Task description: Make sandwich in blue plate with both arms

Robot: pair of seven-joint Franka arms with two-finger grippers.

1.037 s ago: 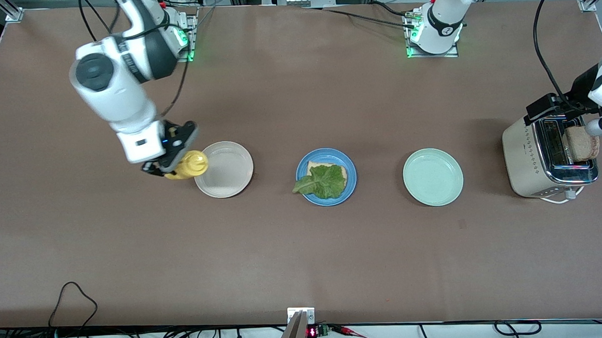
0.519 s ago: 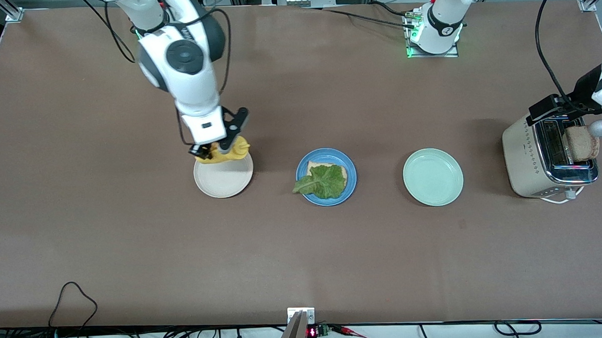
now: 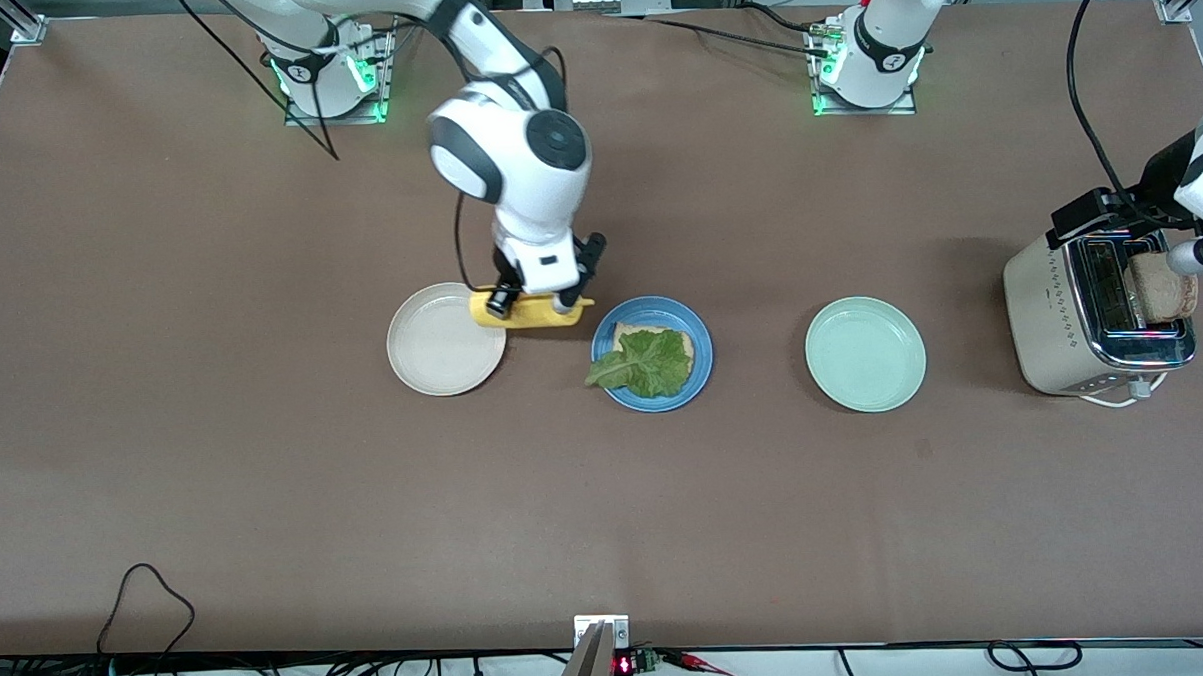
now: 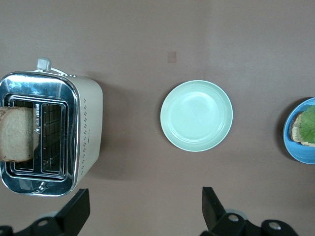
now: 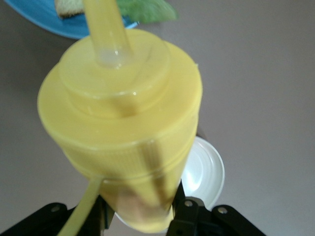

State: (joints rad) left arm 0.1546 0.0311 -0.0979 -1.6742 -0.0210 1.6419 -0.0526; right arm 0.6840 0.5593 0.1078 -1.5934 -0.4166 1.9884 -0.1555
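The right end effector (image 3: 532, 302) is clamped on a yellow squeeze bottle (image 3: 526, 312), held sideways between the cream plate (image 3: 445, 338) and the blue plate (image 3: 652, 354), nozzle toward the lettuce (image 3: 645, 362) lying on one bread slice (image 3: 623, 334). The bottle looks soft-walled; gripping mid-body seems right. The left end effector (image 4: 142, 211) hangs wide open over the toaster (image 3: 1091, 316), where the stiff, light second slice (image 3: 1160, 286) should be pinched by its edge.
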